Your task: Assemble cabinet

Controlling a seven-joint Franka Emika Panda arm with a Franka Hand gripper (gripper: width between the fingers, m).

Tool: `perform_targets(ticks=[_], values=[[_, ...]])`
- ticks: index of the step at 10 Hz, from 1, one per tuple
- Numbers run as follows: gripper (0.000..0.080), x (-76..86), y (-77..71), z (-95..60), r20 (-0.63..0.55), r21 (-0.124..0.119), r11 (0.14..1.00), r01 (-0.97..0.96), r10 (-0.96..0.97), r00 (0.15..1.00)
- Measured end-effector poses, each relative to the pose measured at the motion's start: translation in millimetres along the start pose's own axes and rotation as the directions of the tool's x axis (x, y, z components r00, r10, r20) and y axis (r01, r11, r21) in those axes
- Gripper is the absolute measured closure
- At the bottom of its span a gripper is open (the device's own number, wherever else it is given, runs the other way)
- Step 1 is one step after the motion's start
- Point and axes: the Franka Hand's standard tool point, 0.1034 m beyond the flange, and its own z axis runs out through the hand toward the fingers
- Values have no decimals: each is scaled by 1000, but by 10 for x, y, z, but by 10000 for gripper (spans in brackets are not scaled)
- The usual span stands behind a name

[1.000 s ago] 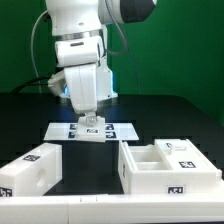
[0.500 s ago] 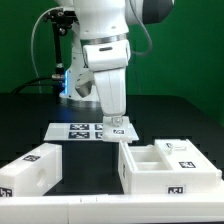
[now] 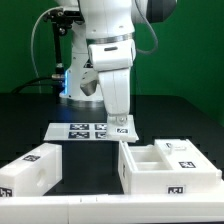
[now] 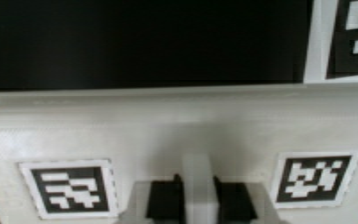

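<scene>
My gripper hangs low over the exterior view's right end of the marker board. Its dark fingers stand close together on a small white tagged cabinet part. In the wrist view this part fills the lower half, with a tag on each side of the gripper. The open white cabinet body, with inner compartments and tags, lies just in front of the gripper at the exterior view's right. A long white tagged box part lies at the front left.
The robot's white base and cables stand behind the marker board. Black table shows past the held part in the wrist view, with a corner of the marker board beyond. A green wall stands behind the table.
The arm has swung toward the exterior view's right along the marker board, carrying the small tagged part, and now stands behind the cabinet body. The other parts have not moved.
</scene>
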Motion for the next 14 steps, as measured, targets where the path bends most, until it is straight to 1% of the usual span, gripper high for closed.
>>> perform_targets(ticks=[2,3,4,5,7,8,9,10,12,14], values=[[734,87,81,-60,-9,4,1000,25,-25,1000],[734,100,206,-150,-7,-38,995,94,-94,996],[734,59,276,-191,8,-94,984,153,-153,988],[734,48,227,-154,5,-78,990,114,-114,993],[734,31,231,-151,9,-77,991,110,-110,994],[734,51,230,-148,8,-77,991,109,-109,994],[734,110,221,-136,7,-76,989,125,-124,992],[734,143,206,-99,6,-70,989,134,-134,991],[734,148,193,-10,-3,-53,993,105,-105,994],[734,155,198,18,-7,-47,996,81,-82,997]])
